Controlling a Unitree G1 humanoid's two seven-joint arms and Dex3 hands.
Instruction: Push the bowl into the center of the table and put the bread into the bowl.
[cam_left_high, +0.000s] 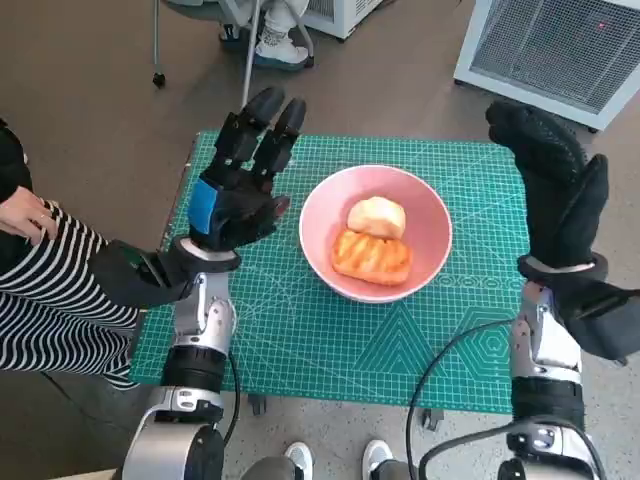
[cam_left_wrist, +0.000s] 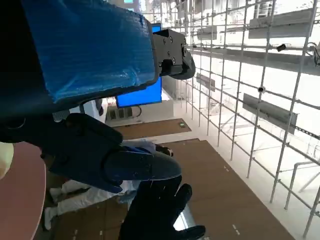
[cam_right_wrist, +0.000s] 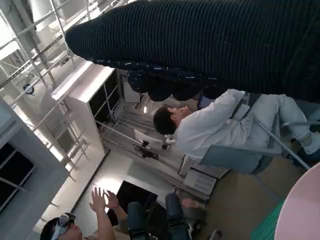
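A pink bowl (cam_left_high: 432, 228) sits near the middle of the green cutting mat (cam_left_high: 300, 340). Inside it lie a grilled, ridged piece of bread (cam_left_high: 372, 257) and a pale round bun (cam_left_high: 377, 216). My left hand (cam_left_high: 243, 178) is raised left of the bowl, fingers spread and pointing up, holding nothing. My right hand (cam_left_high: 552, 180) is raised right of the bowl, also spread and empty. The left wrist view shows the taped back of the left hand (cam_left_wrist: 90, 45) and a sliver of the bowl's rim (cam_left_wrist: 20, 195). The right wrist view shows the glove (cam_right_wrist: 210, 45) and the bowl's edge (cam_right_wrist: 300, 210).
A person in striped clothing (cam_left_high: 45, 290) stands close at the mat's left, one hand (cam_left_high: 22, 215) near my left arm. A white grilled unit (cam_left_high: 560, 45) stands beyond the table's far right corner. A chair leg (cam_left_high: 157, 45) and feet (cam_left_high: 270, 45) are behind the table. People (cam_right_wrist: 210, 125) show in the right wrist view.
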